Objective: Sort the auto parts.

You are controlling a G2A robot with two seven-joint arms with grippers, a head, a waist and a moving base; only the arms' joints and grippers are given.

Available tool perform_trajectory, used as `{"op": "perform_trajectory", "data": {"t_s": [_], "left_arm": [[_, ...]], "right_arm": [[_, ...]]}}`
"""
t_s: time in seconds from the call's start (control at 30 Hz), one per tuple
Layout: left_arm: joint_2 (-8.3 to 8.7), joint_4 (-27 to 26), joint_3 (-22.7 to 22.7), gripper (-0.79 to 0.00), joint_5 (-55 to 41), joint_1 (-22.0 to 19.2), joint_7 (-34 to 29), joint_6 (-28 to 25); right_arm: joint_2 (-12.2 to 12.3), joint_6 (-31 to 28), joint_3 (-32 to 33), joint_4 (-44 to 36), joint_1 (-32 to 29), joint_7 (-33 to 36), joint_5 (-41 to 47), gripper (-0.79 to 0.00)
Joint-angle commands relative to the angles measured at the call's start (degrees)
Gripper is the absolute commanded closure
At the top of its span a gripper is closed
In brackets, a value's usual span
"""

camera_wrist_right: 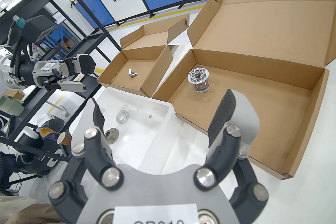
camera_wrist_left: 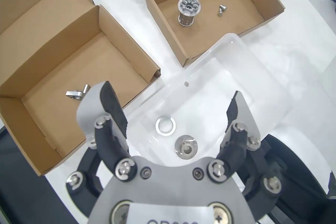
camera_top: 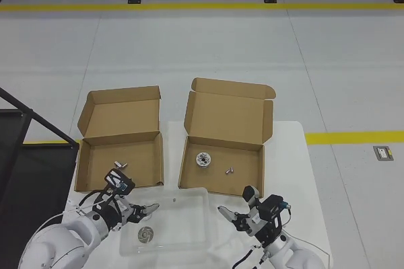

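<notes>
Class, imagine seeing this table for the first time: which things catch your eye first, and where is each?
Two open cardboard boxes, the left box and the right box, stand side by side at the far side of the table; the right box holds a shiny cylindrical metal hub. Nearer the robot lies a clear tray holding a metal ring and a flanged disc. The left gripper and right gripper hang at its ends, jaws open.

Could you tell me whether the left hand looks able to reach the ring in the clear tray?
Probably yes: the left hand hangs open near the ring, the clear tray is open-topped, nothing lies between them.
</notes>
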Motion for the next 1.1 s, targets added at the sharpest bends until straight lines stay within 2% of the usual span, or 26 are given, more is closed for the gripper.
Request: {"op": "perform_trajectory", "data": {"t_s": [0.0, 0.2, 0.4, 0.57, 0.8, 1.03, 1.07], "left_arm": [[0.06, 0.57, 0.01, -0.785, 1.4, 0.03, -0.06, 0.11], [0.78, 2.83, 5.8, -0.785, 15.17, -0.36, 0.75, -7.41], [1.16, 3.46, 11.85, -0.785, 23.5, -0.9, -2.03, -11.65], [1.01, 3.5, 15.02, -0.785, 24.6, -2.36, -6.77, -8.98], [0.98, 3.42, 15.12, -0.785, 24.7, -2.47, -7.09, -8.33], [0.96, 6.24, 17.25, -0.785, 28.35, -2.84, -9.64, -5.61], [0.92, 6.67, 17.51, -0.76, 28.1, -3.17, -10.02, -5.18]], "right_arm": [[0.0, 0.0, 0.0, 0.0, 0.0, 0.0, 0.0, -0.785], [0.0, 0.0, 0.0, 0.0, 0.0, 0.0, 0.0, -0.785], [0.0, 0.0, 0.0, 0.0, 0.0, 0.0, 0.0, -0.785], [0.0, 0.0, 0.0, 0.0, 0.0, 0.0, 0.0, -0.785], [0.0, 0.0, 0.0, 0.0, 0.0, 0.0, 0.0, -0.785], [0.0, 0.0, 0.0, 0.0, 0.0, 0.0, 0.0, -0.785], [0.0, 0.0, 0.0, 0.0, 0.0, 0.0, 0.0, -0.785]]}}
